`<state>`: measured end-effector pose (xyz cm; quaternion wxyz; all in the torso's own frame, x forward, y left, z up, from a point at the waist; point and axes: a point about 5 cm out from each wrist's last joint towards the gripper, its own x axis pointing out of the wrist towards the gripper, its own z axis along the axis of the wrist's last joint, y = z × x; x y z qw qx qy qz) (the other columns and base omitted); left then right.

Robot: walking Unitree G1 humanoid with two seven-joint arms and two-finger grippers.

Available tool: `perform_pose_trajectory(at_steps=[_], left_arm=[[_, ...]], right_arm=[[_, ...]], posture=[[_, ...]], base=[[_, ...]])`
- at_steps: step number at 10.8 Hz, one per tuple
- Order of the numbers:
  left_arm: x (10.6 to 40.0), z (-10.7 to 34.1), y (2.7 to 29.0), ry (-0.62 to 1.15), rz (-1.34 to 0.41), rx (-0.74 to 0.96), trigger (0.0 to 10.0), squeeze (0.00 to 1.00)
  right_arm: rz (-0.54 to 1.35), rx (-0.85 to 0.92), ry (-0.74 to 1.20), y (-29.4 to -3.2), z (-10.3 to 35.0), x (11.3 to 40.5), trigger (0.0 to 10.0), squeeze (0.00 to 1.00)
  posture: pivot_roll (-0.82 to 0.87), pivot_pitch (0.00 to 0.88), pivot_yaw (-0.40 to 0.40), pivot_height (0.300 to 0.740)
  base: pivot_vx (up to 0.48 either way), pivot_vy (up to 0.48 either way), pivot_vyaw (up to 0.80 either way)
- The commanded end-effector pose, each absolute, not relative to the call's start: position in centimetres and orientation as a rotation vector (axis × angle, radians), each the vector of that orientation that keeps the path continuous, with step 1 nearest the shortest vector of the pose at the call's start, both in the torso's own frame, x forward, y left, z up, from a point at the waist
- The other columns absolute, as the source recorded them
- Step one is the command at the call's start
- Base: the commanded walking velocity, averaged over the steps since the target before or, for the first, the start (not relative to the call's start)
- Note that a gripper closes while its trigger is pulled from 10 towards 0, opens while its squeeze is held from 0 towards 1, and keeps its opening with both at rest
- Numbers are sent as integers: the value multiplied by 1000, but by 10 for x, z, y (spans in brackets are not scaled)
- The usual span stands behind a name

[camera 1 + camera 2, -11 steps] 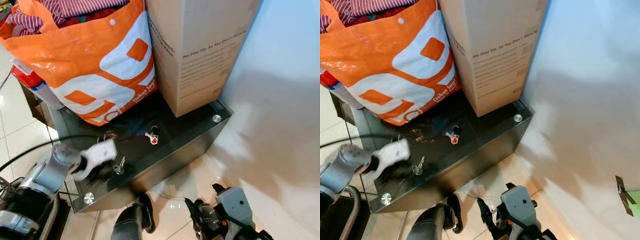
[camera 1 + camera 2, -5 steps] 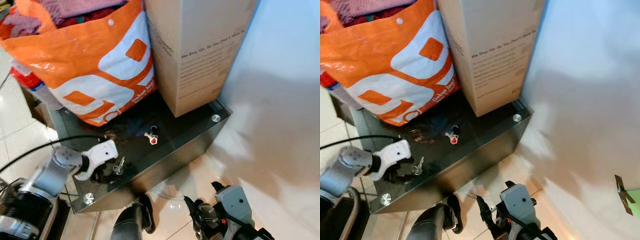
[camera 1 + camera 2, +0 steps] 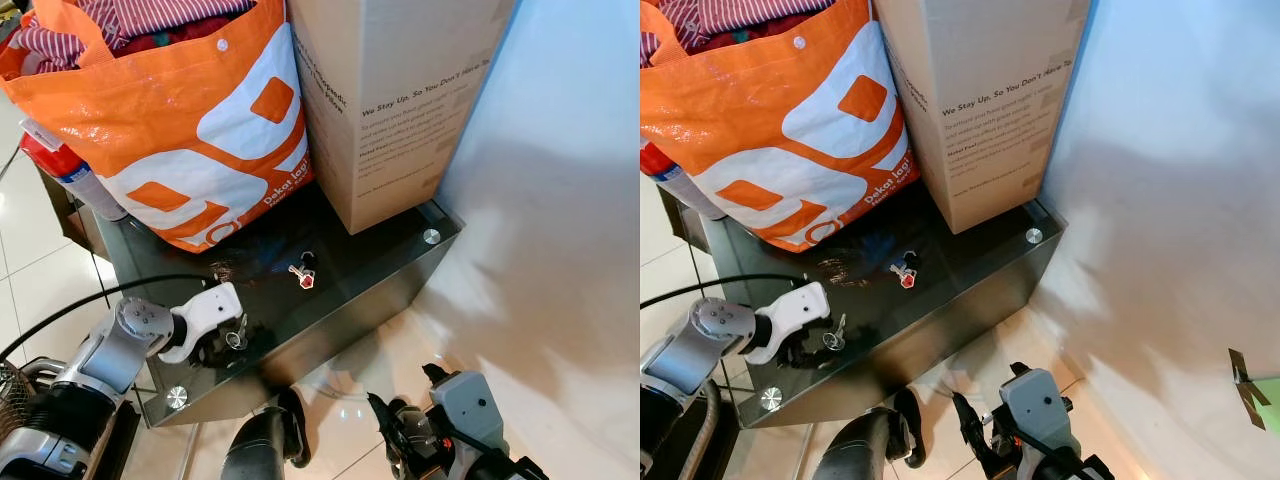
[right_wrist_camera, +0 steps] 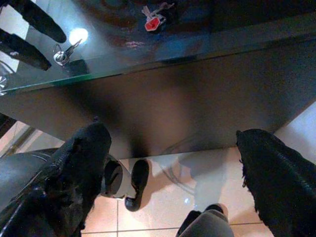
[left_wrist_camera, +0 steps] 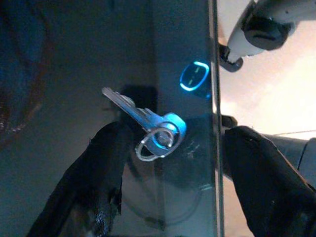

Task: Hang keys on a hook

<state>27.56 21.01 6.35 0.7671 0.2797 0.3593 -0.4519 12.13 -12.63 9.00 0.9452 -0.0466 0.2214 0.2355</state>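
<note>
One silver key [image 5: 148,128] on its ring lay near the glass tabletop's [image 3: 330,300] front edge, between the spread, empty fingers of the left pincer [image 5: 173,163], ungripped.

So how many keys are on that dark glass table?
2. A silver key on a ring lies between the left gripper and its open fingers near the table's front edge. A red-capped key lies mid-table before the cardboard box. The orange bag may hide more.
</note>
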Motion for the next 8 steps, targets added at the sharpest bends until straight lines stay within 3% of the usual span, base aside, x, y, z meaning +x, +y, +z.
perform_pose_trajectory(at_steps=[1,2,3,5,7,8], left_arm=[[273,60,213,808,-987,621,10000,0],[274,60,213,823,-1001,630,9373,0],[274,60,214,826,-1004,632,6275,0],[275,59,214,833,-1018,656,2314,0],[276,58,213,839,-1030,676,0,0],[276,57,213,842,-1038,696,0,0]], right_arm=[[490,-79,474,-125,87,116,10000,0],[507,-72,479,-124,87,116,10000,0],[524,-67,482,-124,87,115,10000,0],[667,-54,519,-119,88,109,10000,0],[725,-47,540,-117,88,105,10000,0],[744,-50,543,-116,89,105,10000,0]], posture=[[-253,297,106,732],[-253,297,106,732],[-253,297,106,732],[-251,296,106,732],[-251,296,106,732],[-251,294,105,732]], base=[[0,0,0],[0,0,0],[0,0,0],[0,0,0],[0,0,0],[0,0,0]])
